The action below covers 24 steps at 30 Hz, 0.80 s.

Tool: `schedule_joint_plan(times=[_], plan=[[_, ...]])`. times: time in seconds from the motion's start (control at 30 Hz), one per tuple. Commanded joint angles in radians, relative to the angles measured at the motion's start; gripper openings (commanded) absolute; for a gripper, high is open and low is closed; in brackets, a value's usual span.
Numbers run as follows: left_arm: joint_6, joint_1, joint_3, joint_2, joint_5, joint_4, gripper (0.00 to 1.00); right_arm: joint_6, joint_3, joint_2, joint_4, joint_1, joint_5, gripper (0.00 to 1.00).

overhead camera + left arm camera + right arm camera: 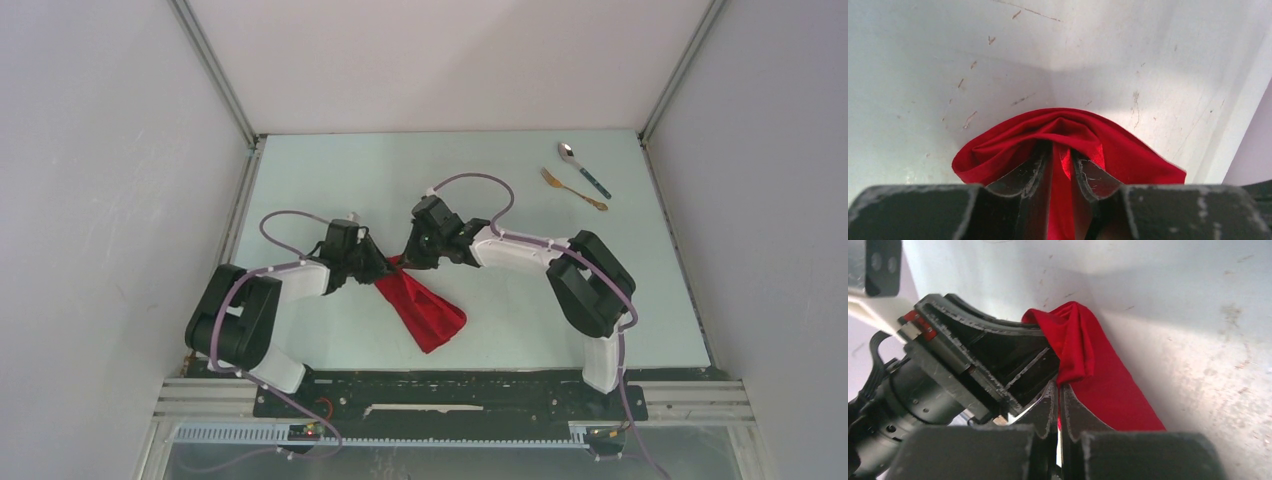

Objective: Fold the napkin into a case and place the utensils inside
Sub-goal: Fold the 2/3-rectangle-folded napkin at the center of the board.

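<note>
Red napkin point(428, 308) bunched mid-frame — left gripper point(1062, 155) and right gripper point(1058, 390) each clamped on its upper end; spoon point(583, 167), fork point(573, 189) lie upper right, close together.

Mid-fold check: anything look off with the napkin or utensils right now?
The napkin is bunched into a crumpled wedge, not flat, with the left hand and right hand both pinching the same end. The spoon and fork lie side by side at the far right corner.
</note>
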Motion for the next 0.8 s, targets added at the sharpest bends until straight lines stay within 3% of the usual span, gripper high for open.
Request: schedule_joint_plan(times=[0.0,0.23,0.67,0.77], plan=[[0.038,0.011,0.065,0.022,-0.031,-0.009,0.27,0.049,-0.03,-0.037,0.167,0.005,-0.118,0.0],[0.105,0.011,0.107,-0.078,-0.107,-0.186,0.28,0.163,-0.136,0.001,0.438,0.006,-0.195,0.0],[0.095,0.012,0.121,-0.251,-0.22,-0.39,0.26,0.187,-0.187,0.064,0.545,0.019,-0.153,0.0],[0.096,0.021,0.124,-0.317,-0.273,-0.433,0.32,0.184,-0.194,0.077,0.565,0.033,-0.136,0.0]])
